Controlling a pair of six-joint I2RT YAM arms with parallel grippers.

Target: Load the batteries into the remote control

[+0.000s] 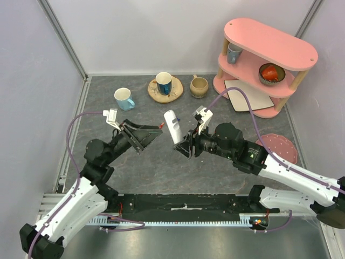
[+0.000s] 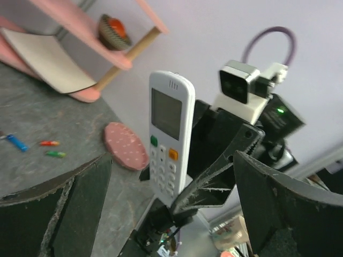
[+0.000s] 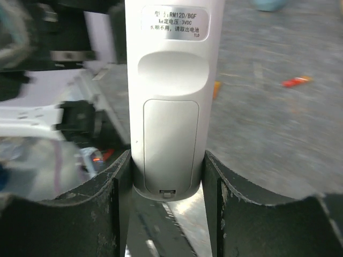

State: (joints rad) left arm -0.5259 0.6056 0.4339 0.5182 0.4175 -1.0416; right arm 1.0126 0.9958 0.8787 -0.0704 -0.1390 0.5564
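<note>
Over grey tabletop (image 1: 161, 172), right pincer (image 3: 166, 163) grips remote control (image 2: 170, 134), left pincer (image 1: 148, 136) spread wide

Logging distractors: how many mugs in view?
4: light blue mug on the table, dark blue mug on the wooden coaster, beige mug beside it, blue cup on the pink shelf. No others visible.

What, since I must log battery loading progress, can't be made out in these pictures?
Right wrist: remote control bay contents, behind its closed cover.
Left wrist: batteries, too small and blurred for polarity.
Top: remote control's lower end, hidden by right gripper.
</note>
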